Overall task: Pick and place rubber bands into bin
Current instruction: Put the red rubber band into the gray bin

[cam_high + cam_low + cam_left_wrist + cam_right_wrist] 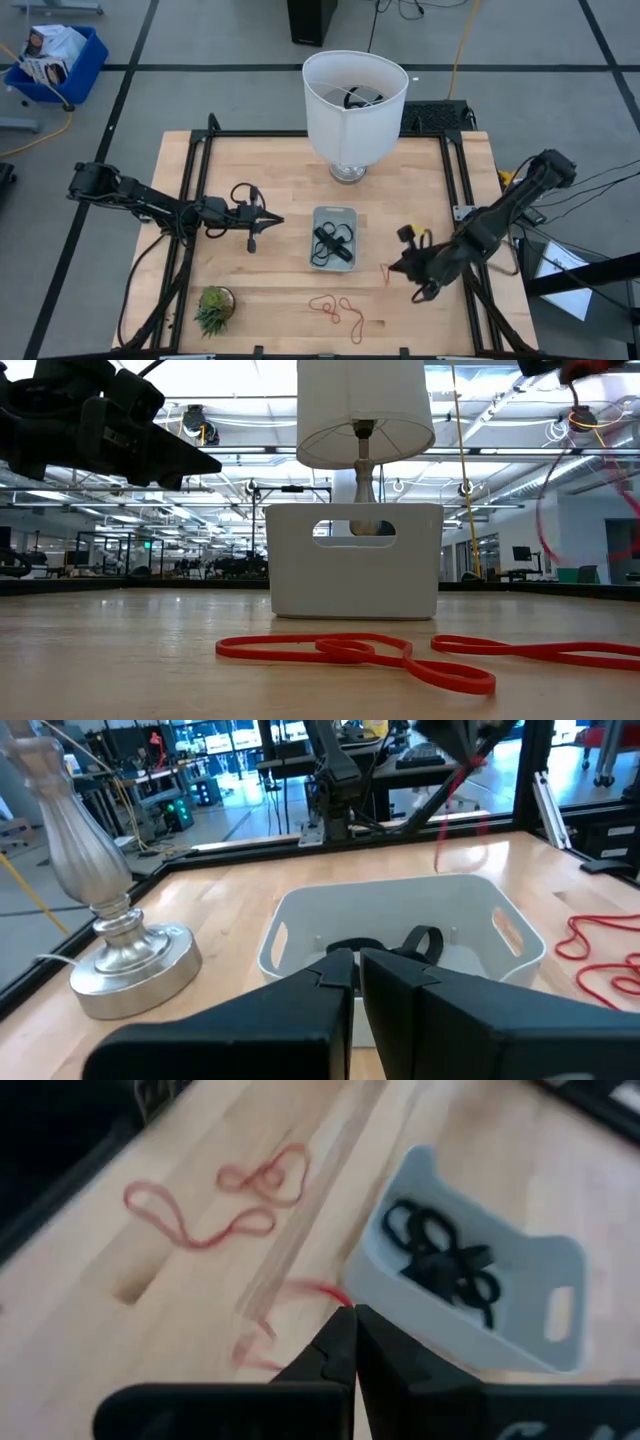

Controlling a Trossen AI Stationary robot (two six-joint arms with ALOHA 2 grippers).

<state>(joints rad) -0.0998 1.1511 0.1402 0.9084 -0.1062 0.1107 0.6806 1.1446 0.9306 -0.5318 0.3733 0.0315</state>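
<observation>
Now the right gripper (400,268) hangs above the bench between the bin (347,213) and the right edge, its fingers together on a red rubber band (300,1292) that dangles from the tips, just beside the bin's right wall. The bin sits mid-bench and already holds several black rubber bands (331,244). More red-orange bands (337,309) lie in a loose tangle on the wood near the front edge, well apart from the bin.

The step in hand looks like carrying the pinched band over the bin. To do it well, the gripper should probably keep its height until the trailing loop is past the wall, since the floppy band could catch on the rim or drape half outside. Letting go over the middle of the bin seems safest.

Room is fair. The lamp (352,100) stands behind the bin near the back edge. The left gripper (276,219) waits with its fingers together near the bin's left side, so the right arm should stop short of it. A small plant (214,308) sits at the front left, out of the way.
</observation>
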